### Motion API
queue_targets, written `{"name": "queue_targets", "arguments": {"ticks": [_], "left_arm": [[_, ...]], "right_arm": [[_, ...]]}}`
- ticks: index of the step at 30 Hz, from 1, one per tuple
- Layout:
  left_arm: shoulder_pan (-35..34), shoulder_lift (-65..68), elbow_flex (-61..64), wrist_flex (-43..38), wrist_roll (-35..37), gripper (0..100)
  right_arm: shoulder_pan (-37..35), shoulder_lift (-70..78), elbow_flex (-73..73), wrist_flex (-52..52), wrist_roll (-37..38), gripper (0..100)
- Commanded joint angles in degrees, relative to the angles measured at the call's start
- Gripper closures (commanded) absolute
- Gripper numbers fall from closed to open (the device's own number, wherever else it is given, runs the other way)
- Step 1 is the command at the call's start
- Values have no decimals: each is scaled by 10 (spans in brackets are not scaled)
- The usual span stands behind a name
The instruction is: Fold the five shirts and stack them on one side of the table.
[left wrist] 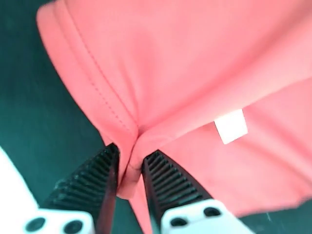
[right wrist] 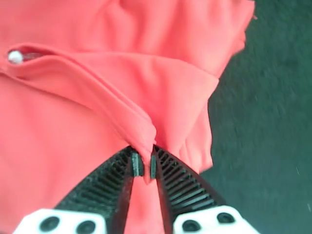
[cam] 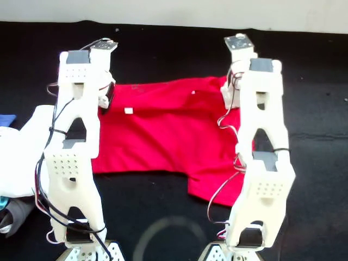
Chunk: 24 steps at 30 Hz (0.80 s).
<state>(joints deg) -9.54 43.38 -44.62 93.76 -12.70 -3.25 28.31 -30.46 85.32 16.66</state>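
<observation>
Note the red shirt (cam: pixel 163 130) spread flat on the black counter (cam: pixel 163 49), with its near right corner hanging out past the rest of the near hem. Note the left claw (left wrist: pixel 129 170) closed narrow on a pinched ridge of cloth at the shirt's far left corner, near the white tag (left wrist: pixel 231 126). Note the right claw (right wrist: pixel 144 165) clamped likewise on a gathered fold at the shirt's far right corner, not far from a small white button (right wrist: pixel 14 57). Judging by the two grips, looks like an early fold: far edge to be carried over toward the near hem. To do it well, raise both corners together, only enough to clear the cloth beneath. Hold the far edge taut between the claws without stretching it. Draw both corners toward the near hem at one pace, for a straight crease. Mind the thin pinch at each corner, apt to slip under a hard pull. Lay the edge down square on the near hem before opening either claw. Leave alone the white and grey garments (cam: pixel 19 157) heaped well off the shirt's left side.
</observation>
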Motion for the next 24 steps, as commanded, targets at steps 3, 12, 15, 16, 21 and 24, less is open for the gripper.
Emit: {"name": "queue_targets", "arguments": {"ticks": [3,12,15,16,21,24], "left_arm": [[0,-44,-17,75,-31,992],[-4,-132,127,76,-32,992],[5,-198,203,74,-33,992],[6,-216,226,66,-33,992],[2,-269,354,2,-51,992],[1,-291,415,-17,-52,992]], "right_arm": [[7,-95,-31,76,-1,993],[7,-180,77,102,0,993],[7,-233,189,50,1,993],[7,-255,233,27,2,993],[7,-393,472,-86,4,993],[15,-461,571,-125,4,993]]}}
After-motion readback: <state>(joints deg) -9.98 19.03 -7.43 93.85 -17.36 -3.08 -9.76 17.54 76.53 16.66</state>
